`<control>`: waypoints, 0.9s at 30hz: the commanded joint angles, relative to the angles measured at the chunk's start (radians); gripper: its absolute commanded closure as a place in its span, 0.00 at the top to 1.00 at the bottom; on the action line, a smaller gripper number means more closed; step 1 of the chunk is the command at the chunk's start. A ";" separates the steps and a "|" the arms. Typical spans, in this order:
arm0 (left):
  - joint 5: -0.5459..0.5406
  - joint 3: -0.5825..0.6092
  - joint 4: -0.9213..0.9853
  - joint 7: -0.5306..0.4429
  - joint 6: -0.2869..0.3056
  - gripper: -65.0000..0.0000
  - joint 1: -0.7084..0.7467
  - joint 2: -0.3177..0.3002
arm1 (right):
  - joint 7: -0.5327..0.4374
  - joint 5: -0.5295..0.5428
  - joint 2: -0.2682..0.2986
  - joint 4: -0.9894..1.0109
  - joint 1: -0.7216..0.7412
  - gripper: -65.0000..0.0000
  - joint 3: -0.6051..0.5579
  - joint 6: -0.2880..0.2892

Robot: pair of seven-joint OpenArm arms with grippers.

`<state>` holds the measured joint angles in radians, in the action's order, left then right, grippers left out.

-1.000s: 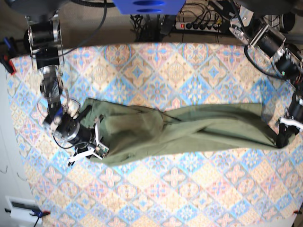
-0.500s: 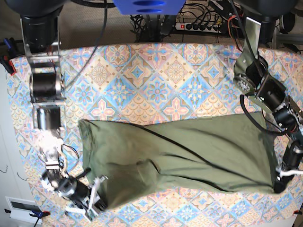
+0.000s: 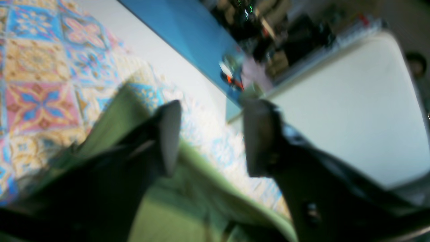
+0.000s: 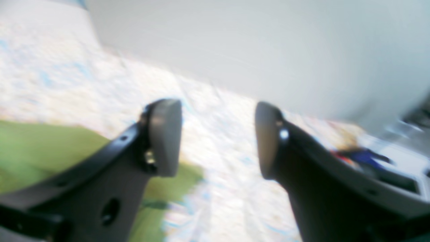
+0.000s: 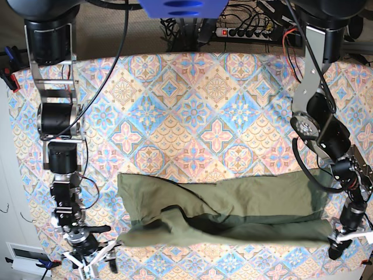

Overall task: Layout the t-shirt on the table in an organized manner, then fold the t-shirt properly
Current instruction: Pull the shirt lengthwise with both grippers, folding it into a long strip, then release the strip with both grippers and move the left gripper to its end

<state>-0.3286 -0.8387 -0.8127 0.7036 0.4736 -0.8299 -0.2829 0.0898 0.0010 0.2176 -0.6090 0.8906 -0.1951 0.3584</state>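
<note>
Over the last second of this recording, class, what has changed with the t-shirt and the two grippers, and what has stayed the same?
Both arms dragged the t-shirt toward the table's near edge, stretched sideways between them, then let go. The right gripper and left gripper, each shut on an end before, now stand open and empty, though the left one still hangs over the shirt's edge. The shirt remains a long, creased band; the table cloth has not shifted.

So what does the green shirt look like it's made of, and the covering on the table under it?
The t-shirt looks like soft matte knit fabric, probably cotton: it drapes in limp folds with no shine. The table covering looks like a thin printed cloth rather than real tiles, since the diamond pattern runs flat to the edges with a few slight ripples, though a wipeable coated finish can't be ruled out.
</note>
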 commanded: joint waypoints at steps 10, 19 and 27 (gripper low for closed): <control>-0.155 0.227 -0.356 0.020 0.001 0.52 0.386 -0.052 | 0.276 -0.002 0.067 -0.437 -0.331 0.54 -0.100 0.192; -0.178 0.147 -0.277 0.018 -0.034 0.52 0.499 -0.129 | 0.316 0.000 0.073 -0.477 -0.440 0.54 -0.099 0.204; -0.117 0.275 -0.064 -0.138 -0.166 0.52 0.452 -0.201 | 0.354 0.000 0.073 -0.510 -0.459 0.54 -0.099 0.204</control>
<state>-0.4339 -0.5636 -0.8608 0.5842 0.3019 -0.3496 -0.4686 0.4740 -0.0151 0.2832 -1.0935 0.3931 -0.3004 0.5682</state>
